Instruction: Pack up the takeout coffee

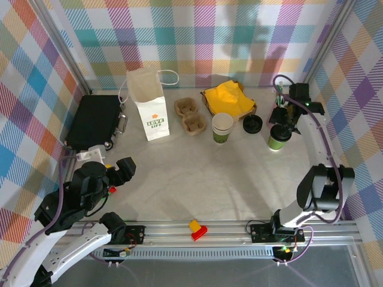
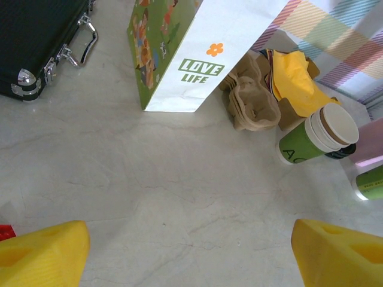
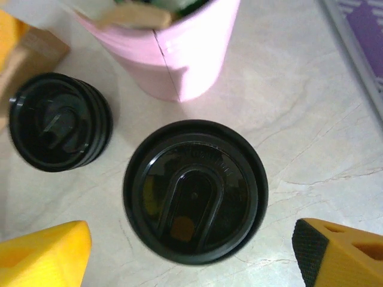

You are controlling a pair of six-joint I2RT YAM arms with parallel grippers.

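Observation:
The takeout coffee (image 1: pixel 278 139) is a small green cup with a black lid, standing upright at the right of the table. In the right wrist view I look straight down on its round black lid (image 3: pixel 195 191). My right gripper (image 1: pixel 281 124) hovers over it, open (image 3: pixel 191 254). Its yellow fingers stand to either side of the lid, with bare table between them and the rim. My left gripper (image 1: pixel 122 170) is open near the front left (image 2: pixel 191 254), over bare table with nothing between its fingers. From there the coffee's green side (image 2: pixel 371 182) shows at the right edge.
A white "LOVE LIFE" paper bag (image 1: pixel 148 103) stands open at the back. Right of it come a cardboard cup carrier (image 1: pixel 190 115), stacked cream cups (image 1: pixel 222 128) and a stack of black lids (image 3: pixel 58 122). A pink straw cup (image 3: pixel 173 54) stands close behind the coffee. A black case (image 1: pixel 94 119) lies at the left.

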